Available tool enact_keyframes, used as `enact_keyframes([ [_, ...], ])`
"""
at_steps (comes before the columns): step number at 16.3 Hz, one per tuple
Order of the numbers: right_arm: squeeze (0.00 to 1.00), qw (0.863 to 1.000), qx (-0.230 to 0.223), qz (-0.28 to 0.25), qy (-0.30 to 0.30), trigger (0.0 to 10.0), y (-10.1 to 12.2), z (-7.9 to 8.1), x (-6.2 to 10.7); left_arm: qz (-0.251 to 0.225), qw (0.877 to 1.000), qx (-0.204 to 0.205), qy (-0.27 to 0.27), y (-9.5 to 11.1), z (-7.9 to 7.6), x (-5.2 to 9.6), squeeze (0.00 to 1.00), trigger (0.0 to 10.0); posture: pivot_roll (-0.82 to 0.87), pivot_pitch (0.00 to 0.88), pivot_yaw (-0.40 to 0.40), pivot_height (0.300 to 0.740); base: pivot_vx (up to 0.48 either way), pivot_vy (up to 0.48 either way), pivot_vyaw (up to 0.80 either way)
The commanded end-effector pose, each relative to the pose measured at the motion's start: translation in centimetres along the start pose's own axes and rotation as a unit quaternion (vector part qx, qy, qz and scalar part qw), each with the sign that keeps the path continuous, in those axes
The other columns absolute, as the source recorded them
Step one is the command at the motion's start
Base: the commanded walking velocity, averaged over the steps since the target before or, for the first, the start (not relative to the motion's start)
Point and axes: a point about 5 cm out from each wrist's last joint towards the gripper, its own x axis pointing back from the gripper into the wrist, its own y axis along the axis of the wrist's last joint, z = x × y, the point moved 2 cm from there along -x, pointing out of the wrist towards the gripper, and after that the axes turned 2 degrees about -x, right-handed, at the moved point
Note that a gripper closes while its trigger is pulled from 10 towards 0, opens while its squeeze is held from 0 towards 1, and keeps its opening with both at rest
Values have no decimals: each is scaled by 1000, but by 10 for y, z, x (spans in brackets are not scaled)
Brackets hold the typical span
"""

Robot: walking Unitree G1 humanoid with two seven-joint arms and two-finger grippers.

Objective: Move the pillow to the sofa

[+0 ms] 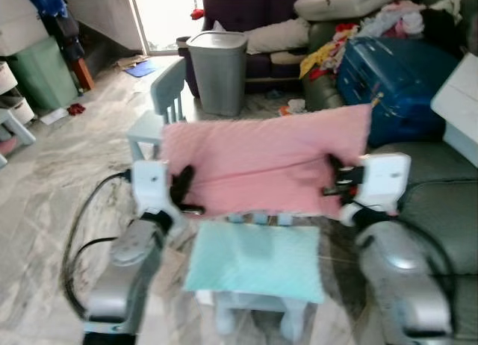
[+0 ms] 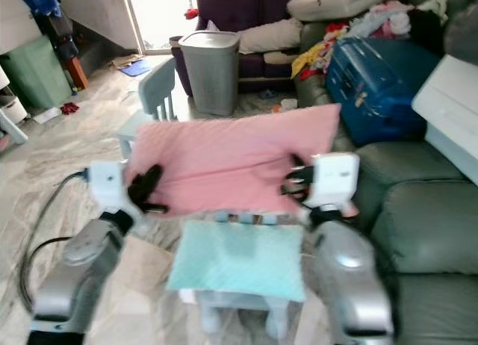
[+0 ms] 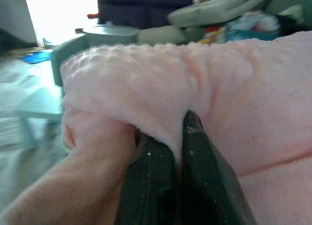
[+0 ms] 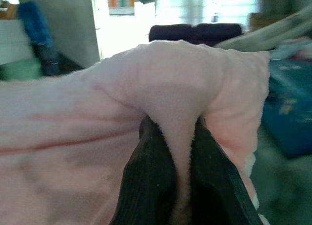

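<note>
Both arms reach forward. The left gripper (image 1: 183, 182) and right gripper (image 1: 334, 177) each pinch an end of the pink pillow (image 1: 261, 162).

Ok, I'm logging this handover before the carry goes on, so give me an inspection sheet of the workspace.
Surface: small pale chair with a mint cushion below the held pillow.
Job's things: pink pillow held up by both grippers; green sofa on the robot's right.
Clutter: blue suitcase and heaped clothes on the sofa's far end.
Grippers: left gripper and right gripper each pinch a pillow edge.
Cables: black cable loops beside the left arm.
Surroundings: grey bin, second pale chair, marble floor.
</note>
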Motion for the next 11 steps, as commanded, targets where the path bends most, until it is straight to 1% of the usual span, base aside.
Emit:
enact_keyframes([
  [1,0,1000,10,-25,-14,10000,13,-8,0,-6,1000,-4,8,4,2,0,0,10000,-110,12,77,740,0,480,0],
  [3,0,999,12,-26,-16,10000,14,-10,1,-5,1000,-5,5,3,0,-1,0,10000,-113,13,77,740,0,424,0],
  [5,0,999,16,-25,-18,10000,14,-11,1,-3,1000,-9,3,1,-2,-3,0,10000,-119,14,75,740,0,0,0],
  [8,0,999,19,-24,-18,10000,15,-12,0,-6,1000,7,5,3,-2,-6,0,10000,-124,13,69,740,0,0,0],
  [9,0,999,20,-22,-17,10000,15,-12,-1,-11,1000,15,2,5,-2,-7,0,10000,-126,13,68,740,0,0,-538],
  [11,0,999,21,-20,-17,10000,16,-12,-2,-17,1000,17,7,8,-1,-10,0,10000,-128,10,64,740,0,0,-800],
])
